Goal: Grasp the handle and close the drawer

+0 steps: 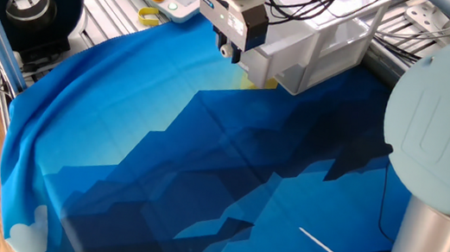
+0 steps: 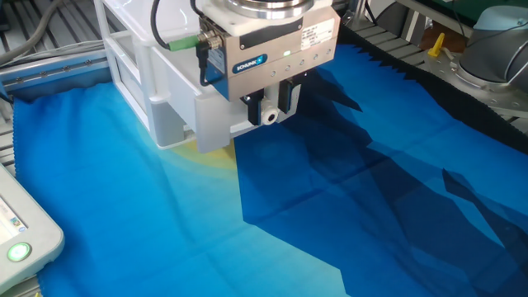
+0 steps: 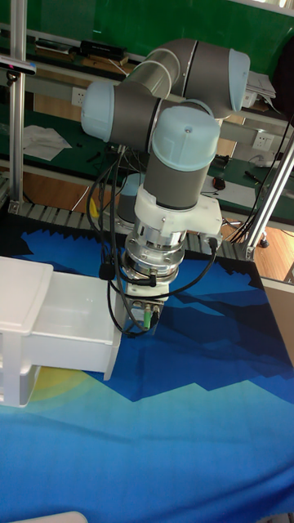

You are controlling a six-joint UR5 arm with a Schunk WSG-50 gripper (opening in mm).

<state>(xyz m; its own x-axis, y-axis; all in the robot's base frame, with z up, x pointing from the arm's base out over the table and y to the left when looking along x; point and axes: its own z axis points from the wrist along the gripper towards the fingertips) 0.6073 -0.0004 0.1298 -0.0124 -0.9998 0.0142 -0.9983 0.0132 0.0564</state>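
Reading SCHUNK in white letters on a blue label on its pale metal body, the gripper point(image 2: 269, 108) hangs at the front of the drawer point(image 2: 213, 124), its two dark fingers point(image 2: 288, 96) pinching the handle point(image 2: 270, 118), a small round white knob that faces out over the blue cloth point(image 2: 346, 198). The drawer is translucent white plastic, box-shaped, with its long axis running from the knob back into the white drawer cabinet point(image 2: 136, 70); it stands partly drawn out of the top slot. The cabinet sits near a far edge of the cloth, over a yellow patch point(image 2: 210, 158) in the print. The cloth lies smooth, patterned in angular blue shades. The grey arm joint point(image 1: 445, 111) carries an embossed UR mark.
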